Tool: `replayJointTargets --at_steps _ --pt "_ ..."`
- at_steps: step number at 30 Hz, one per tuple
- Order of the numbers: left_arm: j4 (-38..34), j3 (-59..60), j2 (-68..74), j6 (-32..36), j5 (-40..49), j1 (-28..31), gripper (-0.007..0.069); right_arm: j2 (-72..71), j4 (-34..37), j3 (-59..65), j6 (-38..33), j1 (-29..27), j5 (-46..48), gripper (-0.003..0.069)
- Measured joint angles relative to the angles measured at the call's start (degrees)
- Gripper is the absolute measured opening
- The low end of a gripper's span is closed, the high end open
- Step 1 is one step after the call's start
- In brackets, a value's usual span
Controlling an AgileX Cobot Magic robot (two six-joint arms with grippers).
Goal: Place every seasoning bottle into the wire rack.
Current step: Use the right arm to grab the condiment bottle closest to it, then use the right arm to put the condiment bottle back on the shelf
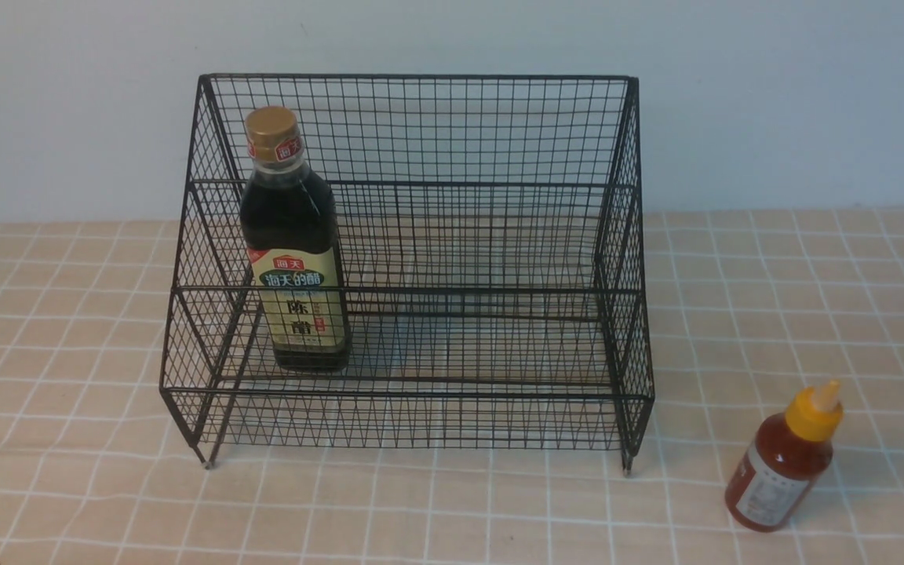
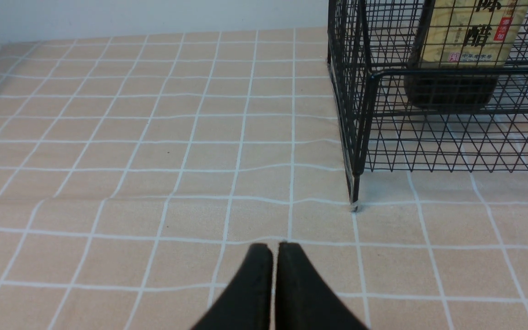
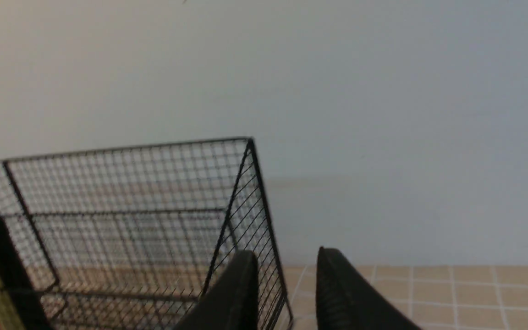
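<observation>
The black wire rack (image 1: pixel 421 77) stands mid-table against the wall. Upright inside it, at its left end on the lower tier, is the tall dark bottle (image 1: pixel 295 235) with gold cap and beige-green label; its base (image 2: pixel 452 87) shows through the mesh. The small red-sauce bottle (image 1: pixel 785 463) with yellow nozzle stands on the cloth right of the rack, leaning in this view. My left gripper (image 2: pixel 273 247) is shut and empty, low over the cloth near the rack's (image 2: pixel 360 114) front left foot. My right gripper (image 3: pixel 287 254) is open and empty, raised by the rack's (image 3: pixel 126 149) right side.
A beige checked cloth (image 1: pixel 67 486) covers the table, and a pale wall (image 1: pixel 774 102) rises right behind the rack. In the front view only a dark sliver at the right edge shows of the right arm. The rack's right part holds nothing.
</observation>
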Motion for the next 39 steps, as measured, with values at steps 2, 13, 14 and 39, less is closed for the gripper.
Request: replayJointTargets --at_steps 2,13,14,39 --pt "0.0 0.0 0.0 0.0 0.0 0.0 -0.0003 7.57 -4.9 -1.66 0.96 0.0 -2.68 0.026" --pt "0.02 0.0 0.0 0.0 0.02 0.0 -0.0003 28.74 -6.16 -4.59 0.29 0.0 -3.19 0.0528" --pt "0.02 0.0 0.0 0.0 0.02 0.0 -0.0003 29.02 -6.16 -4.65 0.09 0.0 -3.19 0.0529" --pt "0.02 0.0 0.0 0.0 0.07 0.0 -0.0003 17.32 -26.66 -19.65 14.23 0.02 3.09 0.029"
